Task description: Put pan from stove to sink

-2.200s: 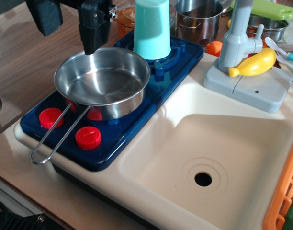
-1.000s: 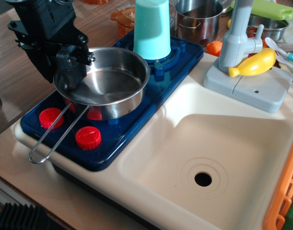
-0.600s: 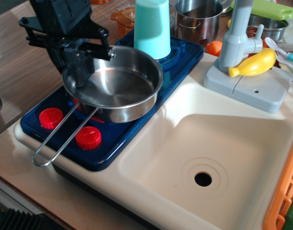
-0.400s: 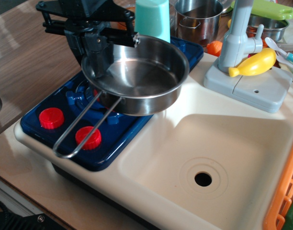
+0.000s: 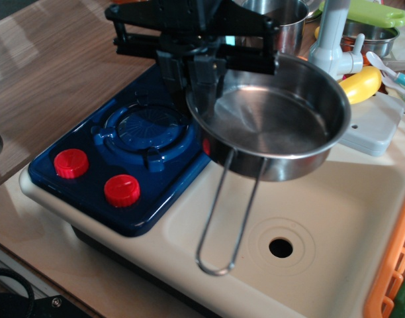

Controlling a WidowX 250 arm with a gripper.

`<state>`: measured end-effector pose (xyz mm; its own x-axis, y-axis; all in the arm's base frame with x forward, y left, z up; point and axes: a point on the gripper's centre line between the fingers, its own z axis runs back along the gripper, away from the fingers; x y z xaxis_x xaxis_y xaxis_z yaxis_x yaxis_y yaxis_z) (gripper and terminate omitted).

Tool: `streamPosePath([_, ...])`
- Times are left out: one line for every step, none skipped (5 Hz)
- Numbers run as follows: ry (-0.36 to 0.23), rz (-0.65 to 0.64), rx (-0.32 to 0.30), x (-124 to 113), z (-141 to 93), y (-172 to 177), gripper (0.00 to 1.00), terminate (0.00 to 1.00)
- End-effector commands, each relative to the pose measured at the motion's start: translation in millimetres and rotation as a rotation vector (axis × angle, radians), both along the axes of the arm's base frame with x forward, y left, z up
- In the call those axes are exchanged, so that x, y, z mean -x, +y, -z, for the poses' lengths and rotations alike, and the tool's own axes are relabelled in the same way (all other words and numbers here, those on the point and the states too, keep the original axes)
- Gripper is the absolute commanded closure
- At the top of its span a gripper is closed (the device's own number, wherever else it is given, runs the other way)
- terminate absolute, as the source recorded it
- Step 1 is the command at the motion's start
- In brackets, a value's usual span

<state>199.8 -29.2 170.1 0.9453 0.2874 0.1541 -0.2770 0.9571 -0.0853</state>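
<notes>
Black gripper (image 5: 196, 76) clamped on the pan's (image 5: 275, 119) left rim, pan held up over the sink (image 5: 335, 232), handle hanging toward the drain, stove (image 5: 123, 159) left of it

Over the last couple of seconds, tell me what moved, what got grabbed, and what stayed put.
The gripper came down, closed on the left rim of the pan, lifted it off the front burner of the stove and carried it right; it now hangs over the sink, handle pointing toward the camera. The red knobs, the faucet and the yellow toy stayed put.
</notes>
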Motion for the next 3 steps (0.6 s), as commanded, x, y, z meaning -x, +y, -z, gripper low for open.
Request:
streamPosePath([-0.101,0.003,-0.009,4.3,4.9,-18.0,0.00,0.00])
streamPosePath([-0.101,0.003,-0.009,4.3,4.9,-18.0,0.00,0.00])
streamPosePath([-0.101,0.003,-0.009,4.3,4.9,-18.0,0.00,1.00])
